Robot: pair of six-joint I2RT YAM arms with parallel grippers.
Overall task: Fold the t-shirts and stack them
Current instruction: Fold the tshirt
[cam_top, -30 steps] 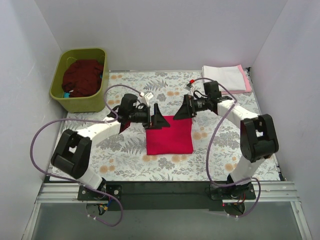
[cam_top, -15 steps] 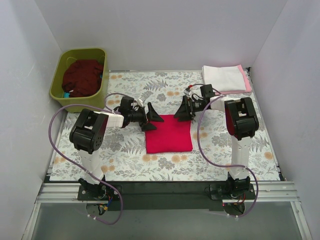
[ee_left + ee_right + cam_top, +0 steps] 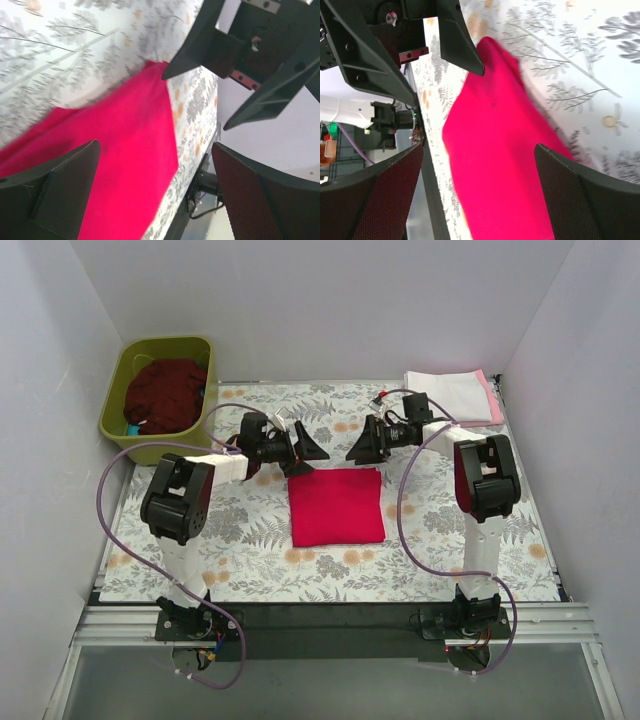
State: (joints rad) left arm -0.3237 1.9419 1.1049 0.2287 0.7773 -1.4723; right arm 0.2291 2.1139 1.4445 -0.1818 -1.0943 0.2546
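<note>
The crimson-red t-shirt lies folded into a flat square on the floral table cloth at the middle. It also shows in the left wrist view and the right wrist view. My left gripper is open and empty just beyond the shirt's far left corner. My right gripper is open and empty just beyond its far right corner. A white t-shirt lies folded on a pale pink one at the far right. A dark maroon shirt lies bunched in the tub.
The olive-green plastic tub stands at the far left corner. White walls close in the table on three sides. Purple cables loop beside both arms. The black base rail runs along the near edge.
Both grippers have let go of the red shirt and drawn back toward the far side. The shirt now lies flat as a square. Both arms have come down lower.
</note>
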